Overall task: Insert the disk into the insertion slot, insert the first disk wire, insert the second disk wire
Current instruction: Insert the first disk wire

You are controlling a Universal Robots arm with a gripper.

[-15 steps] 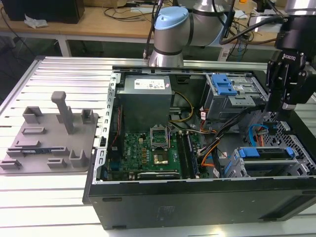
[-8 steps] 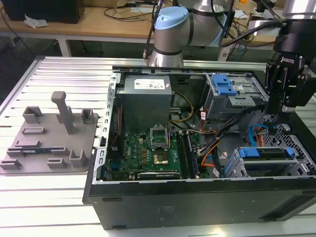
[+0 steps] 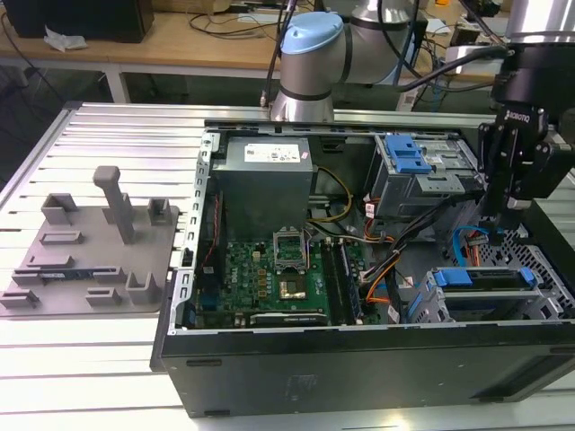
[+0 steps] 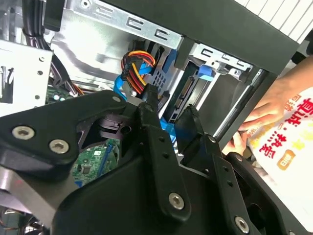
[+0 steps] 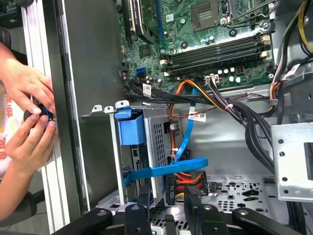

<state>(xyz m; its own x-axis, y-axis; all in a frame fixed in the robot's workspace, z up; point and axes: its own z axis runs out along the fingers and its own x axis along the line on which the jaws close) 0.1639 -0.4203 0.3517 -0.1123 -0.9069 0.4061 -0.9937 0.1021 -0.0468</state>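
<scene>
Hands rest outside the case in first wrist view.

Your arm stands at the far side in the exterior view, with its blue-capped joint upright. The upper links run across toward the exterior view's right. There the wrist points down at a slant and carries the black hand, which hangs tilted with the fingertips at the lowest point. In both wrist views you look along the hand from behind. Its two black fingers are spread apart and almost parallel, and you can see a clear gap between them. The dark linkage bars behind them are spread wide to both sides.
</scene>
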